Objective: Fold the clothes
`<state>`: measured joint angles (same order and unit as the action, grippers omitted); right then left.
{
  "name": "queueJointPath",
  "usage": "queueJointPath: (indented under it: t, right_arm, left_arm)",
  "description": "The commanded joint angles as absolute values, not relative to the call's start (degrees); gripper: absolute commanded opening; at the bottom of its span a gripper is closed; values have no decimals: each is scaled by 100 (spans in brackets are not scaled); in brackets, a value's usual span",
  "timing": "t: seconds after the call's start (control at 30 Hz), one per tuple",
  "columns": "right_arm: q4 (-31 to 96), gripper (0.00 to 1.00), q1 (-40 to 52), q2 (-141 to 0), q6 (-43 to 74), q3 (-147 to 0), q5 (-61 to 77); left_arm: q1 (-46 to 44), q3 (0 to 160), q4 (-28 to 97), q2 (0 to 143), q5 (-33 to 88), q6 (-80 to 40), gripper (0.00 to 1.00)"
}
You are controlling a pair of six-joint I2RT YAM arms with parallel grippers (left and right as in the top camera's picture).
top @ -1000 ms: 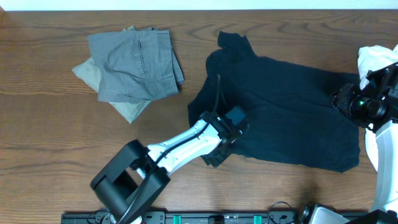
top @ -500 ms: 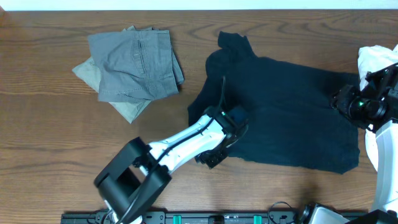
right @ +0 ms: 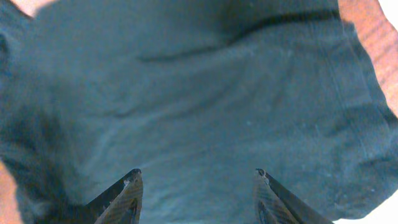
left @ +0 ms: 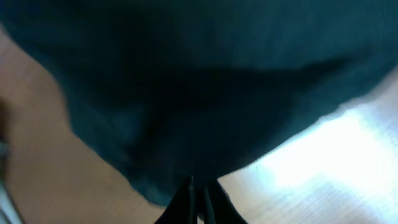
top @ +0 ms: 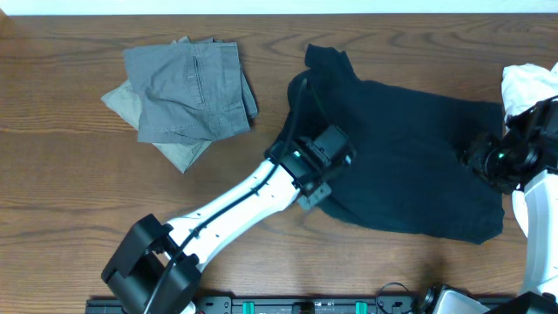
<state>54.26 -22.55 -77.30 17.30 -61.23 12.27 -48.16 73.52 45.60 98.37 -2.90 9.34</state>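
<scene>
Tool on the left arm [left: 198, 198] is clamped tight on an edge of the dark teal T-shirt [top: 410, 148]. Right tool [right: 199, 193] is spread wide over it. Shirt's sprawled across the wooden worktop [top: 70, 201], with folded grey trousers [top: 187, 92] well apart from it.

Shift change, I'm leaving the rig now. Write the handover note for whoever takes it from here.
Left hand: shut on the left edge of the dark shirt.
Right hand: open above the shirt's right side, holding nothing.
The shirt lies spread out, centre-right on the table.
Done: grey shorts folded, stacked on a khaki garment at far left.
Left: fold the shirt. A white cloth sits bunched at the right edge.
</scene>
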Motion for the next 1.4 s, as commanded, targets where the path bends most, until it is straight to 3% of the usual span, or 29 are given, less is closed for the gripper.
queueJointPath:
  t: [0.0, 0.4, 0.73, 0.93, 1.13, 1.37]
  right_arm:
    - [5384, 55, -2281, -7725, 1625, -5719, 1052]
    - [4394, 55, -2311, -7725, 2187, -4150, 727]
    - [5072, 55, -2475, -7725, 2182, -4106, 580]
    - [5422, 56, -2475, -7725, 2185, -4101, 576]
    - [5439, 69, -2515, -7725, 2362, -3826, 152]
    - [4895, 58, -2886, -7725, 2484, -3376, 82]
  left_arm:
    - [-4530, 7319, 4320, 9885, -655, 1028, 6]
    - [-3739, 7319, 4250, 9924, -648, 1028, 10]
    - [-3697, 7319, 4257, 9924, -648, 1024, 17]
    - [-3697, 7319, 4257, 9924, -650, 1026, 28]
    - [-3697, 7319, 4259, 9924, -650, 1024, 29]
    - [-3699, 7319, 4392, 9924, -578, 1004, 30]
